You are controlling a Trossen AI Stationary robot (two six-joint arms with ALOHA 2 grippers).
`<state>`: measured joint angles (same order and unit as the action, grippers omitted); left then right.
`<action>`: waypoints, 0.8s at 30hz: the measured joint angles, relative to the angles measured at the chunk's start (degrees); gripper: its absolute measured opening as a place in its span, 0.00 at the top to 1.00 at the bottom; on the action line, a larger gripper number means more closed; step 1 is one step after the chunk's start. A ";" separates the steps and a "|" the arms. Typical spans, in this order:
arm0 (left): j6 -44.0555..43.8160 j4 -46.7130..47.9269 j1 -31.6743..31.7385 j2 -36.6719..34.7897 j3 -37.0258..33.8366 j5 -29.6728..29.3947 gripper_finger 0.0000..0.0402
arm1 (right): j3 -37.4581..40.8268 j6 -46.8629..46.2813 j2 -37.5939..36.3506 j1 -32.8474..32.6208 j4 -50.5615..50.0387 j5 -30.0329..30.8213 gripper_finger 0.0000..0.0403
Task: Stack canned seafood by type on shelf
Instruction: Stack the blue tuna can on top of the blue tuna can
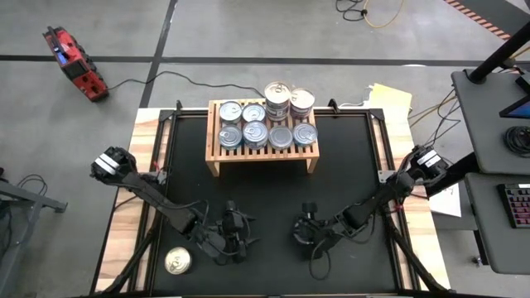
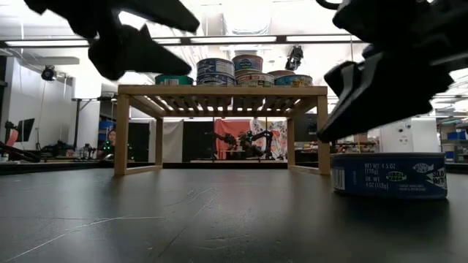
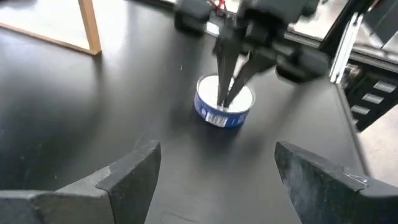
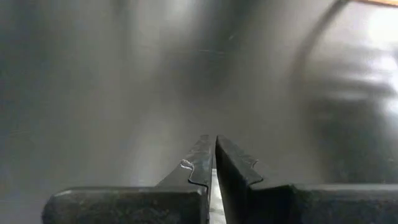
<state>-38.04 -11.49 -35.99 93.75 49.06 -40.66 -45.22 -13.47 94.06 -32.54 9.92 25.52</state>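
Across the black worktop (image 1: 265, 199), most of the sorting looks done. Toward the far edge, the wooden shelf (image 1: 262, 156) carries nearly all of the cans: 8 lids (image 1: 254, 133) show from above, in 2 rows of 4. From the low view, at least 2 of these spots are piles standing taller than their neighbours, so some stacking by type has been done. Whether every pile matches by label I cannot tell from here.

Near the front of the worktop, both arms reach in toward the middle, well apart from the shelf. The left end effector (image 3: 217, 149) has its fingers spread wide with nothing between them. It faces across to the right end effector (image 4: 214, 146), whose fingers are pressed together and pinch nothing.

What seems left is small. 1 silver-lidded can (image 1: 178, 261) sits alone by the front left corner, just beside the left arm and untouched. A blue-labelled can (image 3: 217, 115) stands on the worktop under the right arm's closed tips; whether those tips touch its lid I cannot tell. From above, the right arm hides this can, so I judge it to be a 2nd one rather than the corner can.

By my reckoning, 2 cans remain to be lifted and set on matching piles. The shelf top is already crowded, so they probably have to go on top of others.
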 joint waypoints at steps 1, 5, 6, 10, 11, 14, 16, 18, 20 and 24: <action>0.00 -0.19 0.00 0.69 0.08 0.00 0.25 | -0.12 0.60 -0.34 0.18 -0.15 0.05 0.97; 1.39 -1.27 -0.29 3.81 1.61 -1.84 0.27 | -0.42 1.00 -3.27 0.29 -0.99 0.02 0.97; 2.53 -1.19 -0.35 4.61 2.16 -2.34 0.28 | -0.49 0.55 -4.09 0.19 -1.58 -0.02 0.97; 7.34 -1.06 -0.46 8.15 5.42 -4.69 0.37 | -0.44 -5.24 -7.67 -0.13 -9.00 -0.05 0.97; 8.32 -1.14 -0.46 9.00 6.36 -5.04 0.40 | -0.47 -7.66 -8.78 -0.23 -11.97 -0.07 0.97; 10.48 -0.87 -0.37 10.87 7.76 -5.09 0.48 | -0.46 -14.85 -11.15 -0.59 -20.09 -0.04 0.97; 11.48 -1.45 -0.33 11.84 8.39 -5.20 0.55 | -0.37 -19.48 -12.45 -1.26 -26.48 0.01 0.97; 12.03 -1.33 -0.29 12.16 8.35 -5.42 0.62 | -0.38 -23.61 -13.30 -2.29 -30.97 -0.03 0.97; 12.13 -1.48 -0.22 12.56 8.30 -5.44 0.69 | -0.34 -27.63 -13.80 -3.62 -36.22 -0.08 0.97; 13.92 -1.57 -0.20 13.03 8.22 -5.46 0.86 | -0.14 -33.56 -13.54 -6.47 -40.43 -0.07 0.97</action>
<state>-24.13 -13.06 -36.18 106.78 57.28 -46.13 -45.37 -47.02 80.53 -39.01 -30.52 25.45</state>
